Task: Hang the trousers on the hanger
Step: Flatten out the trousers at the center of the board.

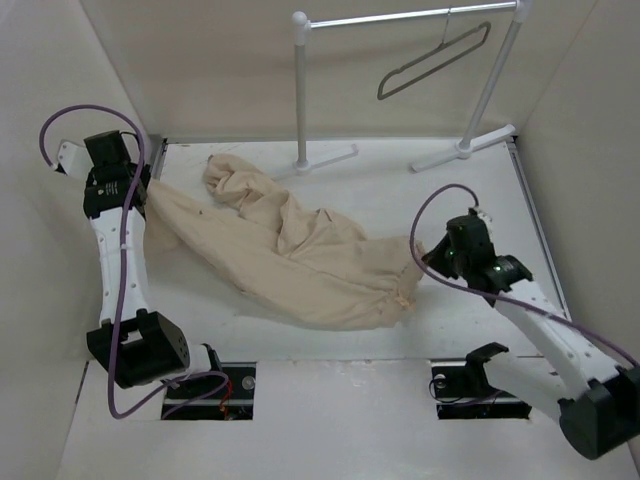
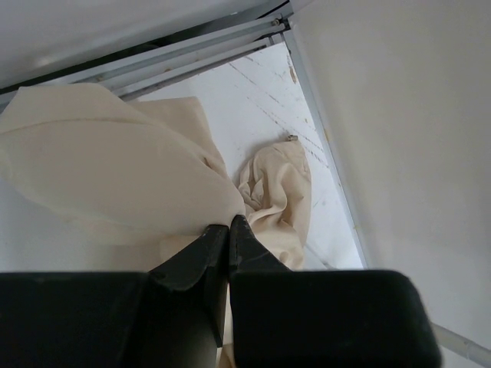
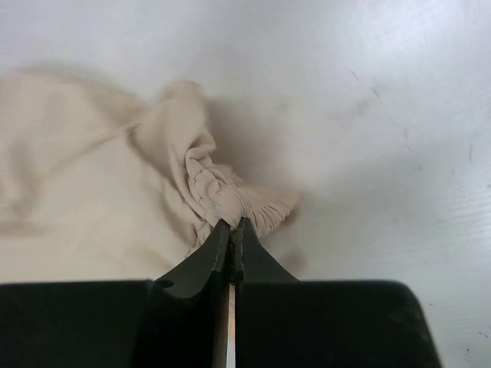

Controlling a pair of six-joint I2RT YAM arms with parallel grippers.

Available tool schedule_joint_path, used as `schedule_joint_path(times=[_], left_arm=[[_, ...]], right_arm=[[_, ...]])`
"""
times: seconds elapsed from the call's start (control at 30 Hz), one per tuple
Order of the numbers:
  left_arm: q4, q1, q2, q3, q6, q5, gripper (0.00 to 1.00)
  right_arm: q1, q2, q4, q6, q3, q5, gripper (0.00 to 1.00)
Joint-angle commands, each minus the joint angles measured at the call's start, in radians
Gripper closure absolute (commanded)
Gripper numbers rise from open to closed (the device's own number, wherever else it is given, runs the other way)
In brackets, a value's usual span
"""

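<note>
- The trousers [image 1: 300, 265] are lying crumpled across the white table [image 1: 400, 190], running from the far left corner down towards the right arm, with 1 bunched lobe pointing at the garment rack [image 1: 300, 90].
- The hanger [image 1: 437, 57] is hanging tilted from the rack's rail at the far right, well apart from the cloth and not yet touched.
- The left gripper [image 1: 148, 192] is showing its jaws pressed together in the left wrist view, pinching a billow of the tan cloth at the far left end [image 2: 229, 230].
- The right gripper [image 1: 424, 262] is also pressing its jaws together, nipping a gathered, elasticated edge at the near right end [image 3: 232, 226]. I cannot tell whether that edge is a cuff or the waistband.
- Judging from this, the step in hand is stretching the garment between the 2 grips so it can be spread out on the table.
- Doing it well is likely calling for both arms drawing apart gently, so the slack middle is coming straight without either thin pinch slipping.
- The right grip is biting only the very tip of the gather, so a hard pull is risking a loss there.
- The span should be coming down straight on the table while staying clear of the rack's left post and feet.
</note>
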Motion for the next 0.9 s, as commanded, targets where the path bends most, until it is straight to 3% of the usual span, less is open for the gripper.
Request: schedule_joint_path(times=[0.0,0.1,0.17,0.2,0.3,0.4,0.5,0.63,0.73,0.83,0.87], left_arm=[[0.019,0.018,-0.051,0.098,0.01,-0.017,1.0],[-0.004,0.041,-0.061,0.157,0.01,-0.017,1.0],[-0.013,0.046,-0.064,0.193,0.011,-0.019,1.0],[-0.019,0.044,-0.064,0.213,0.013,-0.019,1.0],[-0.04,0.038,-0.062,0.244,0.023,-0.036,1.0],[-0.05,0.022,-0.082,0.195,0.048,-0.059,1.0],[-0.038,-0.006,-0.116,0.08,0.054,-0.065,1.0],[-0.015,-0.057,-0.14,-0.096,0.06,-0.083,1.0],[0.022,-0.101,-0.145,-0.209,0.056,-0.096,1.0],[0.056,-0.143,-0.102,-0.227,0.052,-0.108,1.0],[0.07,-0.156,-0.079,-0.221,0.052,-0.122,1.0]], right_arm=[[0.079,-0.197,-0.17,-0.117,0.238,0.172,0.96],[0.109,-0.285,-0.342,-0.148,0.353,0.278,0.94],[0.042,-0.31,-0.375,-0.163,0.369,0.335,0.95],[-0.032,-0.29,-0.373,-0.168,0.361,0.32,0.95],[-0.237,-0.224,-0.344,-0.143,0.364,0.067,0.98],[-0.345,-0.233,-0.208,-0.12,0.329,0.05,0.98],[-0.443,-0.044,-0.111,-0.142,0.357,0.032,0.96],[-0.471,0.272,0.105,-0.102,0.4,0.033,0.93],[-0.494,0.473,0.222,-0.093,0.491,0.048,0.81],[-0.489,0.581,0.129,-0.122,0.646,0.047,0.47],[-0.477,0.574,0.095,-0.149,0.666,0.053,0.4]])
